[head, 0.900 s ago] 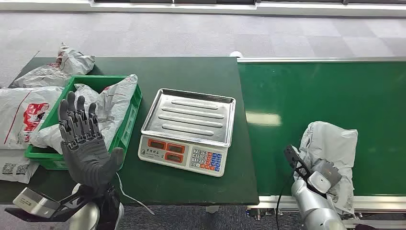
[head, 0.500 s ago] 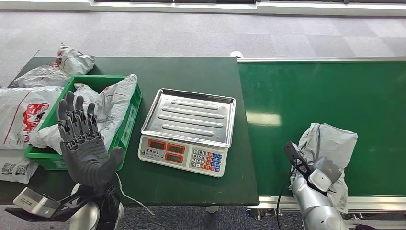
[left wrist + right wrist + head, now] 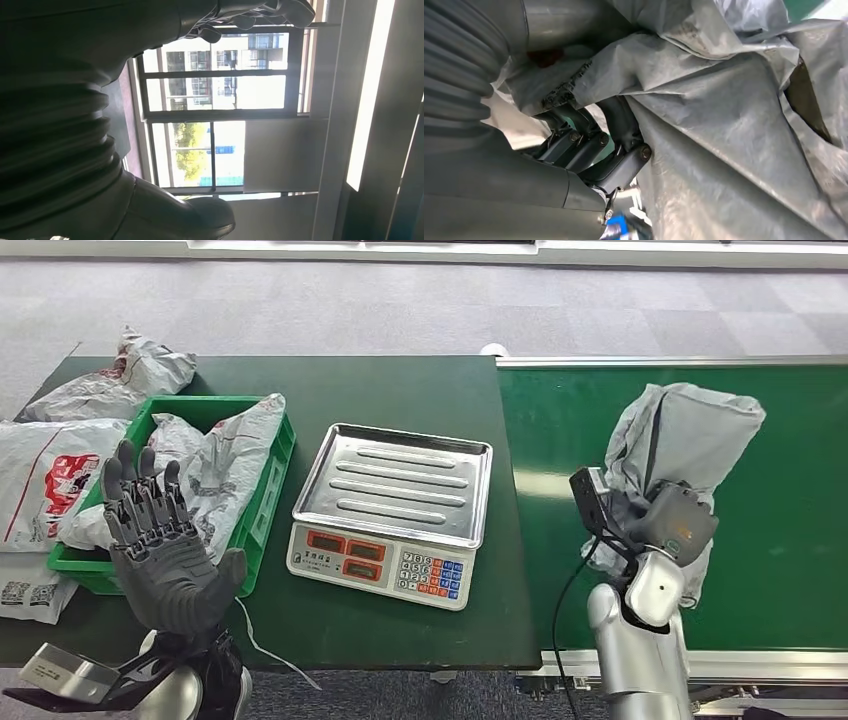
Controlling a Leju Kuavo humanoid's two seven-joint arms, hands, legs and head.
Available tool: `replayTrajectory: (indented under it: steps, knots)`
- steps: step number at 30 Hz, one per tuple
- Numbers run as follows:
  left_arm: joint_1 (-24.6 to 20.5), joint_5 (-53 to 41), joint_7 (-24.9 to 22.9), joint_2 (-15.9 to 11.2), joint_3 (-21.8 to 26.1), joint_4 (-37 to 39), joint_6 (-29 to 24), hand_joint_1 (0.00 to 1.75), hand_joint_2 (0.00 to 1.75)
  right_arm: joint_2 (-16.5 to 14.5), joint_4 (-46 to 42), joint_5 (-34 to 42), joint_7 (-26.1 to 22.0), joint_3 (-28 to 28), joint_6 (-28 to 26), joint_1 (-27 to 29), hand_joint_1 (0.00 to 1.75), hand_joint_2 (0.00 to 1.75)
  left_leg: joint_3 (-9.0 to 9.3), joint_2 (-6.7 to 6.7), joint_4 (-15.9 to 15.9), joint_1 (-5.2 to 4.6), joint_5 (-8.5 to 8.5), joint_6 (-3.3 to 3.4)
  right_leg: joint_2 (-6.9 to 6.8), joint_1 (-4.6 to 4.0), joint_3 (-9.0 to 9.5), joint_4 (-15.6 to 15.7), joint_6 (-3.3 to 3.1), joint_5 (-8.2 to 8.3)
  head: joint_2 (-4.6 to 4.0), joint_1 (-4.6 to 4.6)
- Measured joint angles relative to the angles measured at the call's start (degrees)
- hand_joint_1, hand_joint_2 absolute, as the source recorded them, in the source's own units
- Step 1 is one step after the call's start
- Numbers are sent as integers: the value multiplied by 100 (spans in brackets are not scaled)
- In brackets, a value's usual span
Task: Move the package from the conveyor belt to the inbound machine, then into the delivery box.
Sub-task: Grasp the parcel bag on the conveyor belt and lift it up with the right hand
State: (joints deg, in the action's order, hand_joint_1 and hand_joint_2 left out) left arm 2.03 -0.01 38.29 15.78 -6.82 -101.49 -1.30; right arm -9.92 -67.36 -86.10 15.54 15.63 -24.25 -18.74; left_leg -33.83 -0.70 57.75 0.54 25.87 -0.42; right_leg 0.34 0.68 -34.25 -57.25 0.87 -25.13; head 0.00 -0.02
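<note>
My right hand (image 3: 668, 525) grips the grey package (image 3: 690, 430), lifted off the belt (image 3: 780, 540), bag draped over its fingers (image 3: 619, 165). My left hand (image 3: 160, 550) is raised, empty, fingers spread, beside the crate (image 3: 265, 510).

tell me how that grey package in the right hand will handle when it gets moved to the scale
Probably floppy: the grey package drapes and creases around the right hand. It looks light, since it hangs lifted above the conveyor belt. The glossy film may slip.
</note>
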Motion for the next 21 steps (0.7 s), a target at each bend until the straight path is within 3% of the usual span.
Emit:
replayTrajectory:
  steps: [7,11,16,21]
  knots:
    - [-4,19,31,-14,0,39,-98,0,175,-139,-1416,94,-195,-623,-283,194,175,175,-10,2,0,-1,2,2,2,4,-9,1,2,-1,0,0]
    - [-16,24,55,-24,-11,77,-111,0,175,-209,-1618,600,-792,-896,-173,130,175,175,-14,5,0,-1,2,2,3,4,-10,0,1,0,0,1]
    - [-243,78,147,-31,-77,270,29,0,175,-409,-712,1396,-1838,-1812,477,-693,175,175,-26,42,-2,-1,-11,-9,32,-1,-34,-7,-15,18,0,-1]
    - [-524,137,172,-34,-204,538,34,0,175,-790,748,1817,-1978,-2774,486,-1620,175,175,-31,26,-2,1,-31,-18,23,-11,-42,-14,-21,27,0,-1]
